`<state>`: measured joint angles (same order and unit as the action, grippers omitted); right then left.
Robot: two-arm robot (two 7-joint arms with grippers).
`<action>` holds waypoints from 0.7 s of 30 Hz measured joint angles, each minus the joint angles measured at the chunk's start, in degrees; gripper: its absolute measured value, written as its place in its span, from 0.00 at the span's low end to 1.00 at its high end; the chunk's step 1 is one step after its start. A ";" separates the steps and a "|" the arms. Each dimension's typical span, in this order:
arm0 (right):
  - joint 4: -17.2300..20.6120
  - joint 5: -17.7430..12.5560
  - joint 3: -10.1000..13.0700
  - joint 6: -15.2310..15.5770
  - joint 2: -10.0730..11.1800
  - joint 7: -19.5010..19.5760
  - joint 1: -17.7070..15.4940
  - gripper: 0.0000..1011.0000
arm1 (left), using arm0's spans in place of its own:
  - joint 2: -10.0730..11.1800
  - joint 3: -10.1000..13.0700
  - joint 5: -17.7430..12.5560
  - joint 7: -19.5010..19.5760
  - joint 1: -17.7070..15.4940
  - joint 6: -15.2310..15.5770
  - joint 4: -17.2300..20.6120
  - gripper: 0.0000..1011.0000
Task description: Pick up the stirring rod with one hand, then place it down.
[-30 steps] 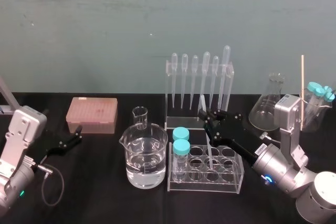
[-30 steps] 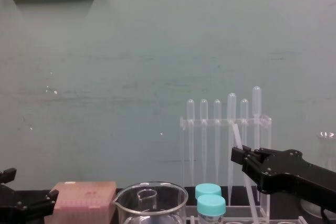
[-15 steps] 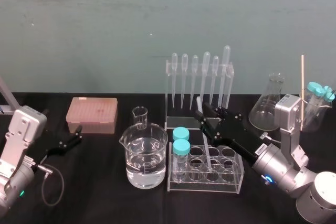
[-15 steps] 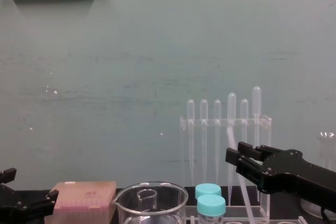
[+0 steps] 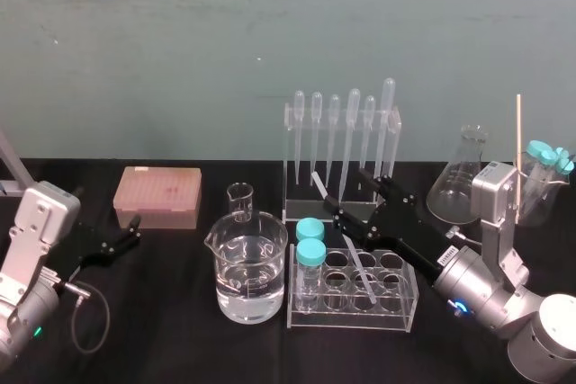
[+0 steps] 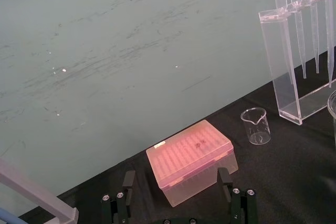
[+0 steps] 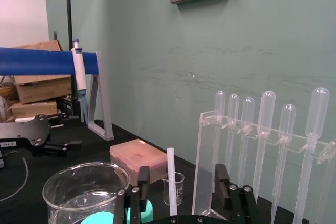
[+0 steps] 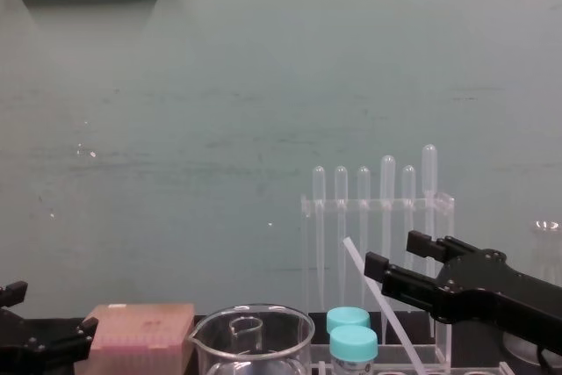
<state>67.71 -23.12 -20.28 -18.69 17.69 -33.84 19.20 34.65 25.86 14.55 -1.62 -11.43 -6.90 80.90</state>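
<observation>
the fingers (image 7: pixel 222 181) of the right gripper (image 5: pixel 351 197) are standing spread wide, one on each side of the rod (image 7: pixel 171 177) and clamping nothing. whether the rod is brushing a finger is not clear. the rod is leaning between them, its lower end sitting in a hole of the clear tube rack (image 5: pixel 398 310) and its top tilting toward the robot's left, in front of the dropper stand (image 5: pixel 290 161). two blue-capped tubes (image 5: pixel 310 242) are standing at the rack's left end. a big beaker of water (image 5: pixel 250 281) is sitting just beside the rack, with a small beaker (image 5: pixel 240 200) behind it. the left gripper (image 5: pixel 135 228) is waiting low at the left of the black table (image 5: pixel 180 339), near a pink box (image 5: pixel 157 195), its fingers also wide apart.
</observation>
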 joint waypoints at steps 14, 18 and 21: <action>4.66 7.21 5.31 4.54 0.51 17.37 -4.18 0.99 | 0.00 0.00 0.00 0.00 0.00 0.00 0.00 0.99; 4.68 12.11 8.13 6.40 -0.54 27.60 -5.61 0.99 | 0.00 0.00 0.00 0.00 0.00 0.00 0.00 0.99; 4.46 13.58 9.17 7.76 -0.95 30.85 -6.09 0.99 | 0.00 0.00 0.00 0.00 0.00 0.00 0.00 0.99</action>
<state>72.17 -9.54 -11.11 -10.93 16.74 -3.00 13.12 34.65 25.86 14.55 -1.62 -11.43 -6.91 80.90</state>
